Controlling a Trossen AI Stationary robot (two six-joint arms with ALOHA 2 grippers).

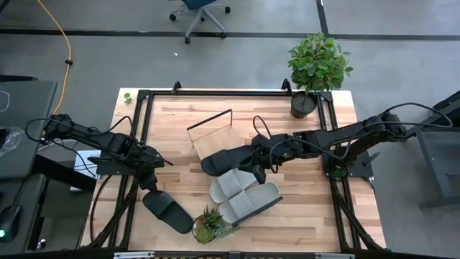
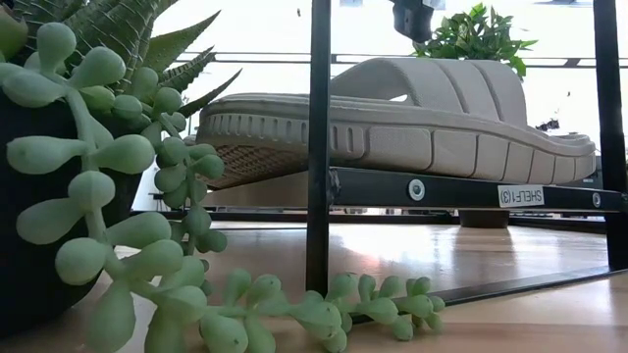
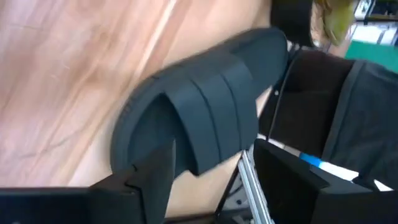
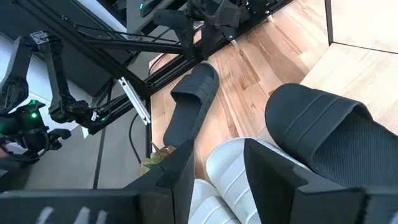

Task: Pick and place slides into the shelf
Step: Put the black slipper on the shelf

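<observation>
Left jaws apart over a black slide [image 1: 167, 211] – nothing gripped.
Right gripper [image 1: 259, 171] jaws part-open above grey slides [image 1: 248, 202] on the shelf [image 1: 215, 134]; low view alone shows a grey sole.

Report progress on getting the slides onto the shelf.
Done: two grey slides and one black slide lie on the shelf. In hand: nothing gripped; the left hand hangs open just above the last black slide, and the right hand sits over the shelved slides. Left: that last slide, on the table by the succulent.
</observation>
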